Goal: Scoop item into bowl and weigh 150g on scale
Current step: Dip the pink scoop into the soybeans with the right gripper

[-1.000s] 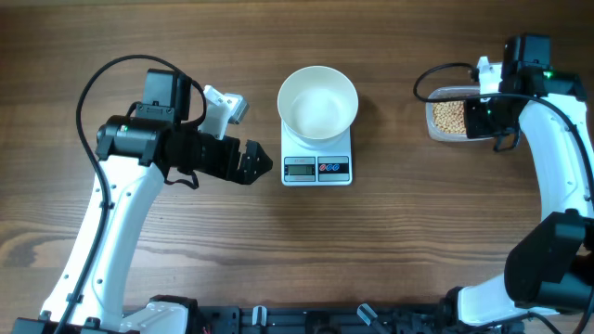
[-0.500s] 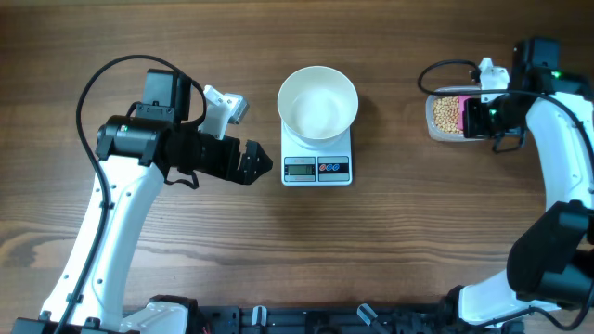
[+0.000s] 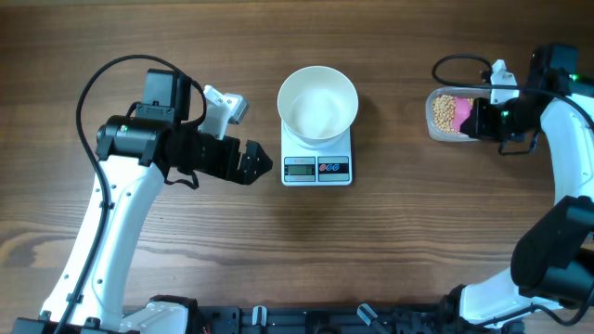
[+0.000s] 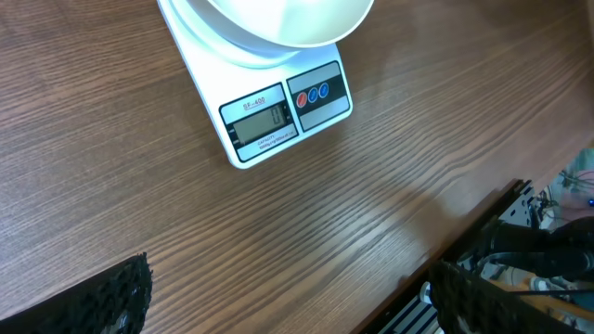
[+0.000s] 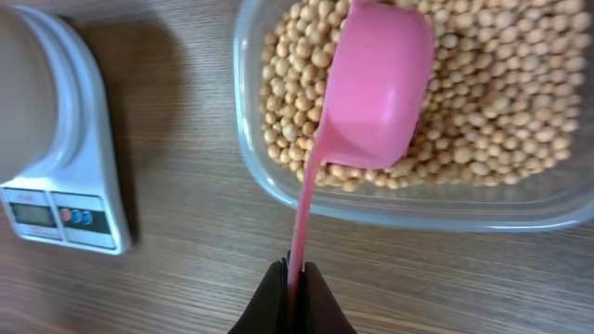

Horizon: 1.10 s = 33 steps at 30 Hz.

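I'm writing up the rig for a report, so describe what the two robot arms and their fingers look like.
Both arms have smooth white links, the left arm and the right arm, joined by black joint housings. A thin black cable loops from each. The left fingers are black with a rough, textured face; the right fingers are dark and narrow to a point.

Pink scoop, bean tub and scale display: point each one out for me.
pink scoop (image 5: 376, 93), right wrist view, on its cup.
bean tub (image 5: 418, 211), right wrist view, clear near wall.
scale display (image 4: 262, 123), left wrist view, middle of the grey screen.
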### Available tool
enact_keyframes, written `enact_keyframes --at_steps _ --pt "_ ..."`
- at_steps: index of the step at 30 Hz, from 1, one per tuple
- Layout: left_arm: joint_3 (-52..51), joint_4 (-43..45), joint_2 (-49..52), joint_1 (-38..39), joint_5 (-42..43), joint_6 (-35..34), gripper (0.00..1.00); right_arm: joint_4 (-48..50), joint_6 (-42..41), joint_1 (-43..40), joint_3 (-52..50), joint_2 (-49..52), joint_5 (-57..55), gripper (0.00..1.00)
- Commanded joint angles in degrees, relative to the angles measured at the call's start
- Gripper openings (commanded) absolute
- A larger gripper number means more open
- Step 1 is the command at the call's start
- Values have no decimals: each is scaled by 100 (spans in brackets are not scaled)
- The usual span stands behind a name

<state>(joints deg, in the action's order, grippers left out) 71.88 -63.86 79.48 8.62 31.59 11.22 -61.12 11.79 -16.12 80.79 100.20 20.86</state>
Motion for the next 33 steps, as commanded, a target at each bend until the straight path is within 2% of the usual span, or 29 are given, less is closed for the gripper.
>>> enact_keyframes --at_steps 1,7,15,33 --pt "-31 0 -57 26 131 -11 100 -81 -15 31 -68 74 601 4" --pt "-31 -2 -57 26 131 -11 100 -127 -186 -129 -68 74 658 4" --pt "-31 -2 -57 26 131 -11 100 -229 -184 -485 -68 74 1357 4" --pt "-31 -2 -57 26 131 -11 100 -96 -267 -1025 -68 74 1261 4"
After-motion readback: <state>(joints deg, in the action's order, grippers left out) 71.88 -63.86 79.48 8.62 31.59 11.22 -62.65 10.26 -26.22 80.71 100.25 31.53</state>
